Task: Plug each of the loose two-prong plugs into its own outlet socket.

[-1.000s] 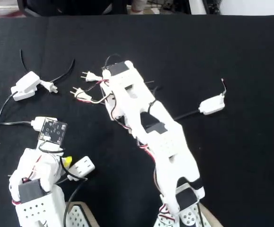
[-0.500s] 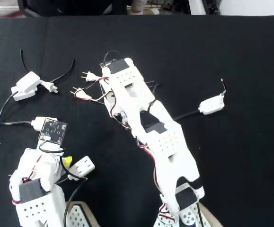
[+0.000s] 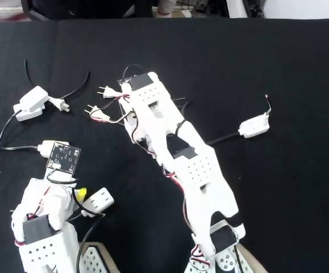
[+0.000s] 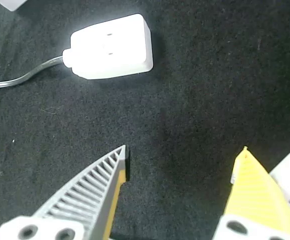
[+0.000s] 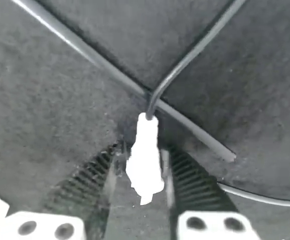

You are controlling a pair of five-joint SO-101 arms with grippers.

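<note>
1. High view: On the black cloth-covered table, the white right arm is stretched from the near edge toward the far left of centre. The left arm is folded at the near left. Just left of the right arm's far end lie a loose white two-prong plug and a second loose plug. Their long axes run left to right and their prongs point left. A white block-shaped outlet socket is seen well apart at the right.

2. Left wrist view: The left gripper is spread wide over bare cloth and nothing is held. A white rectangular socket lies beyond it with its slots facing up.

3. Right wrist view: The right gripper is part open around a slim white plug, which lies on the cloth.
   - Risk: its thin black cable crosses a second cable. A snag or drag there is judged likely to twist the narrow body out of a grip.
   - Orientation: the plug's long axis runs along the fingers, with the cable end leading past the fingertips. The prongs cannot be made out, so a regrasp may be needed before insertion.
</note>
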